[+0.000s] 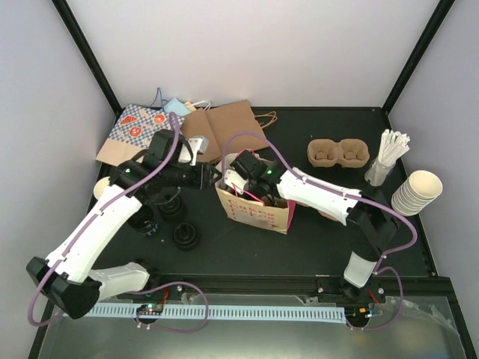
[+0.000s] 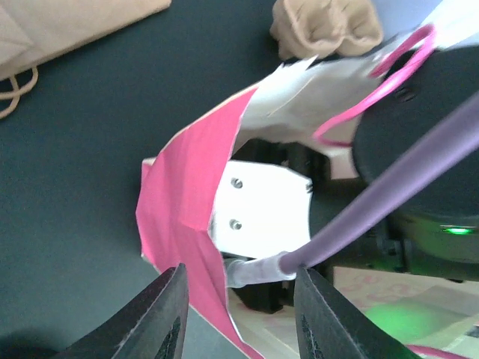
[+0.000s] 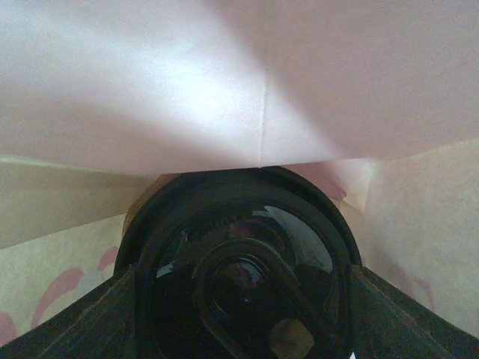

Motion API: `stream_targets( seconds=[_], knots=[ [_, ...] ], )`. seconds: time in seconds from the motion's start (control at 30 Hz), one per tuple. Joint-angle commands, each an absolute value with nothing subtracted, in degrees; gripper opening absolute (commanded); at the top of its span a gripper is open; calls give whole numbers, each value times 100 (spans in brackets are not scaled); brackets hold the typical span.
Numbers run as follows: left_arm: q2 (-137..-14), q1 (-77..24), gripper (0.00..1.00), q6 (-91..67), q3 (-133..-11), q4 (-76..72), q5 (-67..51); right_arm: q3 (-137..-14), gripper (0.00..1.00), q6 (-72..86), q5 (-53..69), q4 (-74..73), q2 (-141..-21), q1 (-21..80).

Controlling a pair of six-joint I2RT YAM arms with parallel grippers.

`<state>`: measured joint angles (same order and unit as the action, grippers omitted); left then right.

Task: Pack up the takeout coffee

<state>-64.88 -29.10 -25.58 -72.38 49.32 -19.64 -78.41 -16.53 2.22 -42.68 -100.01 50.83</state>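
Note:
A white paper bag with a pink print (image 1: 258, 211) stands open in the middle of the table. My right gripper (image 1: 241, 178) reaches down inside it. In the right wrist view its fingers (image 3: 112, 314) press on both sides of a takeout coffee's round black lid (image 3: 243, 254), with the bag's pale inner wall (image 3: 262, 90) close behind; the cup below is hidden. My left gripper (image 2: 239, 314) sits at the bag's left rim (image 1: 218, 179), open, with the pink paper edge (image 2: 187, 202) between its fingers (image 2: 161, 321), nearer the left one.
Black round lids (image 1: 185, 235) (image 1: 142, 221) stand left of the bag, what is under them hidden. Flat brown bag (image 1: 224, 127) and patterned bag (image 1: 136, 129) lie at the back. Cardboard cup carrier (image 1: 338, 153), stirrer holder (image 1: 388, 157) and stacked lidless cups (image 1: 416, 193) are at right.

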Motion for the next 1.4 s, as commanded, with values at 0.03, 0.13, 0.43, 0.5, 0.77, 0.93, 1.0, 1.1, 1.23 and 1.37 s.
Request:
stream_targets(
  seconds=[0.03, 0.13, 0.43, 0.5, 0.77, 0.93, 1.0, 1.1, 1.23, 1.37],
  knots=[
    [-6722, -3193, 41, -2606, -7507, 5425, -1469, -7924, 67, -1686, -295, -4767, -9977, 5040],
    [-6841, -3271, 33, -2630, -7679, 5549, -1218, -7957, 68, -1680, -283, -4789, -9935, 5045],
    [-6943, -3295, 28, -2633, -7881, 5669, -1237, -8024, 95, -1622, -118, -4720, -9611, 5044],
    [-6976, -3289, 28, -2637, -7932, 5768, -1226, -8121, 100, -1580, -38, -4753, -9538, 5045],
    [-6951, -3296, 28, -2658, -8071, 5827, -1373, -8392, 100, -1512, 200, -4997, -9276, 5045],
    [-7097, -3349, 30, -2642, -8176, 5901, -1400, -8335, 100, -1471, 220, -4975, -9041, 5042],
    [-7154, -3394, 31, -2632, -8242, 5933, -1324, -8304, 100, -1451, 239, -4958, -8948, 5053],
    [-7200, -3448, 31, -2627, -8326, 5951, -1265, -8253, 100, -1466, 408, -4887, -8814, 5048],
    [-7273, -3565, 31, -2626, -8497, 5965, -1227, -8306, 100, -1474, 488, -4992, -8876, 5051],
    [-7436, -3620, 22, -2535, -8549, 5939, -1031, -8314, 100, -1461, 626, -5052, -8942, 5047]
  ],
)
